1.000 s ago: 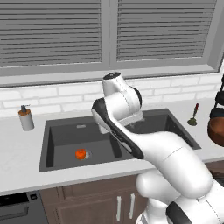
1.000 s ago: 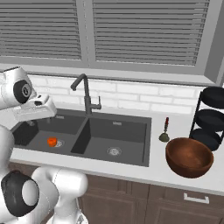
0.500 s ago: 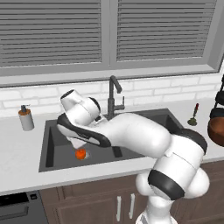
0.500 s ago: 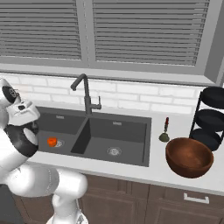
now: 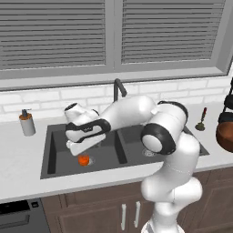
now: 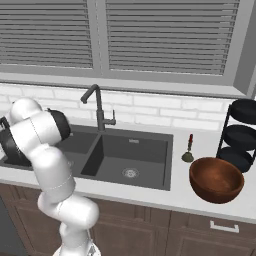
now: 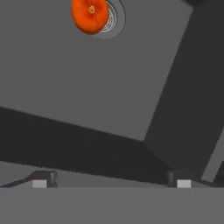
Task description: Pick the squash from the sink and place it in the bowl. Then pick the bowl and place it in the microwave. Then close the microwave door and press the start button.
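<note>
Soap dispenser [image 5: 27,124] upright on pale worktop [image 5: 18,168], left of basin. Small red-topped brush on dark stand [image 6: 188,151] on worktop near brick backsplash [image 6: 150,107]. Black tiered rack [image 6: 241,135] at far right. Closed grey blinds [image 6: 165,35] above sill. Brown cabinet doors [image 5: 113,214] below, pale handles.

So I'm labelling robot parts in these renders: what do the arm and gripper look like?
The arm has smooth, rounded glossy white segments with dark grey to black bands at the joints. The gripper ends in two small dark finger tips with pale square pads. No cables can be made out.
</note>
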